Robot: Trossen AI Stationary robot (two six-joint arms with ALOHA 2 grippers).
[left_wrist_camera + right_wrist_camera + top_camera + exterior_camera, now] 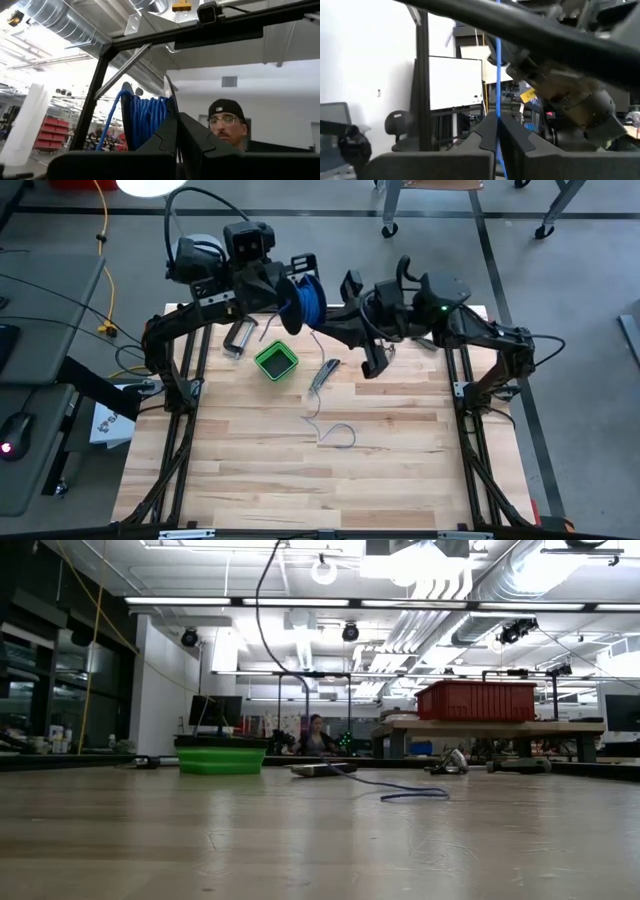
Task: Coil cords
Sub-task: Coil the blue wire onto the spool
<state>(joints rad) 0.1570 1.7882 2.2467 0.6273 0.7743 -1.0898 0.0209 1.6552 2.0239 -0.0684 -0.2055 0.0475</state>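
Mid-wind. Left gripper (176,142) is clenched on the rim of the spool (303,302), holding it up over the far-left part of the table (400,480), flange edge-on to its wrist camera. Most of the blue wire (145,117) is already wrapped on the drum.

Right gripper (496,131) is pinched on the wire strand itself, just right of the spool and also in the air (the strand runs straight through its closed fingertips in the wrist view).

Remaining slack: a loose tail (335,435) drops from the grippers and lies in a loop on the table near centre, nearer than the green box (276,360). Low view shows that loop flat on the wood.

My read on the next move: another wrap round the drum, right arm keeping tension so the turn seats between the flanges, not over the rim. Risk looks like the tail snagging on the small tool (322,374) lying beside it.

Surface: light wood slat top, a metal clip-like item (238,340) left of the box.

Room: open workshop, ducts overhead, red bin (476,700) on a far bench, a person seated in the background, and a person in a cap shows behind the spool in the left wrist view.
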